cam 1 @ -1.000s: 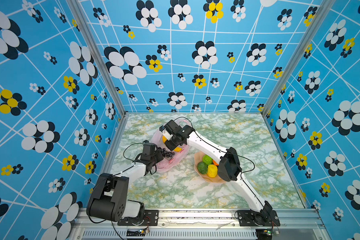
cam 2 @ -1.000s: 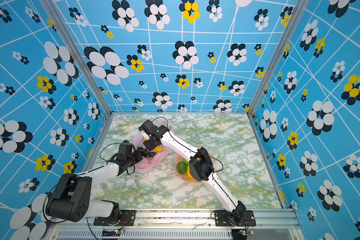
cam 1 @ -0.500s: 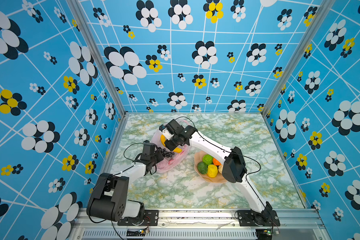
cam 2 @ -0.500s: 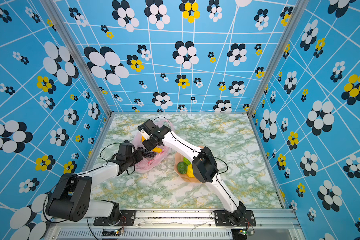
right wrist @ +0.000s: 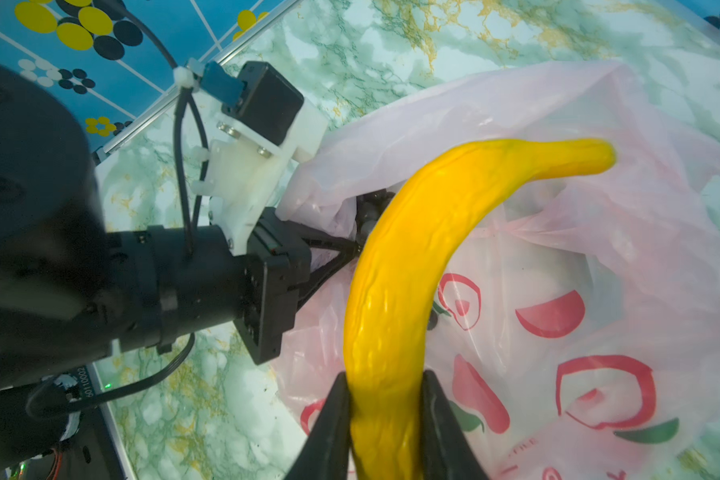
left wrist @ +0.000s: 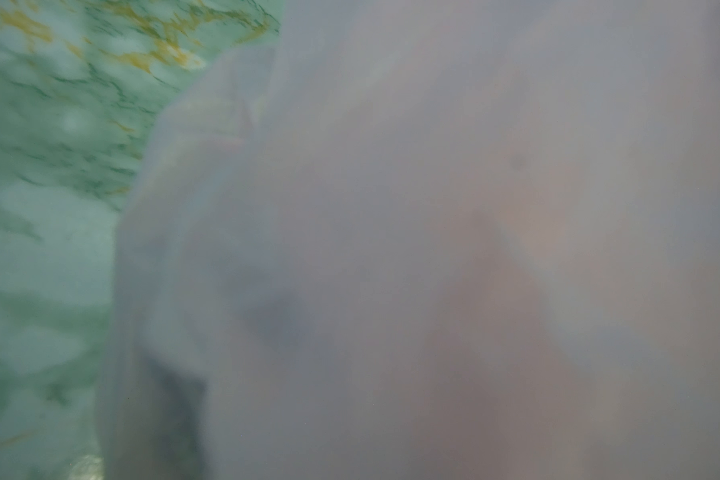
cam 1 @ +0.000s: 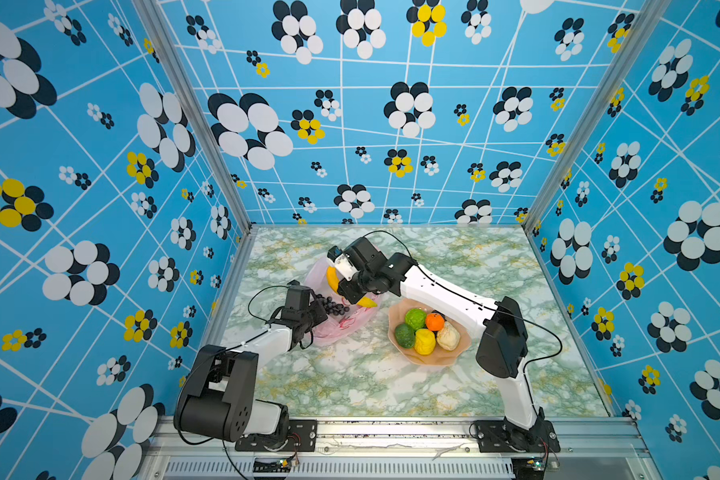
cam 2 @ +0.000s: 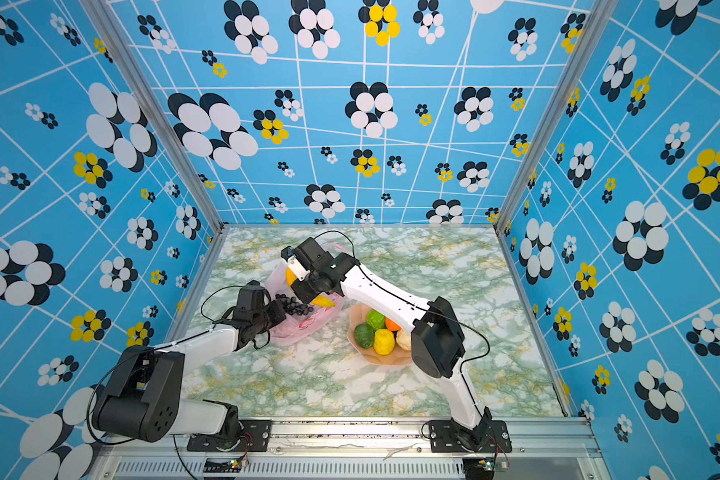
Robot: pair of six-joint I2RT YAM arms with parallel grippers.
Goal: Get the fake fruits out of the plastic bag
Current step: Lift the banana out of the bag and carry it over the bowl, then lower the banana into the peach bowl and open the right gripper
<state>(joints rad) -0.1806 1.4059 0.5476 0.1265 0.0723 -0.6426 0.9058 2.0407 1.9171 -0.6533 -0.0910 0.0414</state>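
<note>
Right gripper is clamped around the middle of the single banana, which arcs above the one bag lying toward the tabletop's left edge. Left gripper, jaws together, pinches the bag's rim to the left of the banana. One grape bunch lies at the bag's opening beside it. Mid-tabletop, one dish shows five fruits: two green, one yellow, one orange, one beige. The right arm crosses its far rim.
</note>
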